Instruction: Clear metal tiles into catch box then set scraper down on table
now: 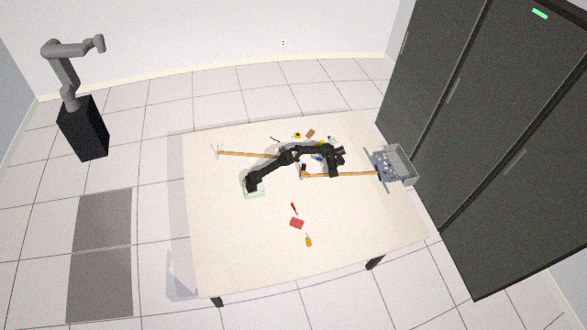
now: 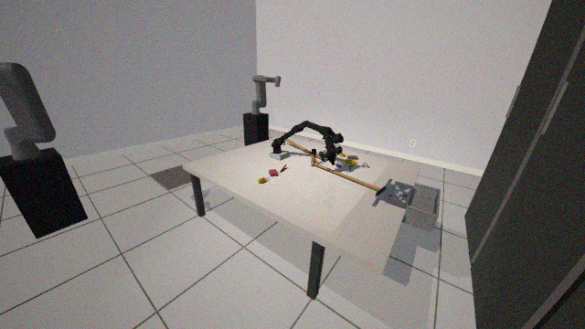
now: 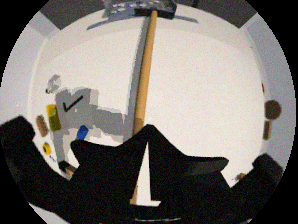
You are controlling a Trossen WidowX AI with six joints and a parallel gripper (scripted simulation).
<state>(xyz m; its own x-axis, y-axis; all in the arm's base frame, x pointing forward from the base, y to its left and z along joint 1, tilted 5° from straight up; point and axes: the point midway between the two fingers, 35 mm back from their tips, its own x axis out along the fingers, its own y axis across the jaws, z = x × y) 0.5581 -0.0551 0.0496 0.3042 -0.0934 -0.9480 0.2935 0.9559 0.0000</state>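
Pale table (image 1: 238, 247) (image 2: 292, 201) (image 3: 215, 90), black gripper (image 1: 333, 173) (image 2: 332, 162) (image 3: 149, 127), long scraper (image 1: 358, 174) (image 2: 349, 176) (image 3: 147, 75)
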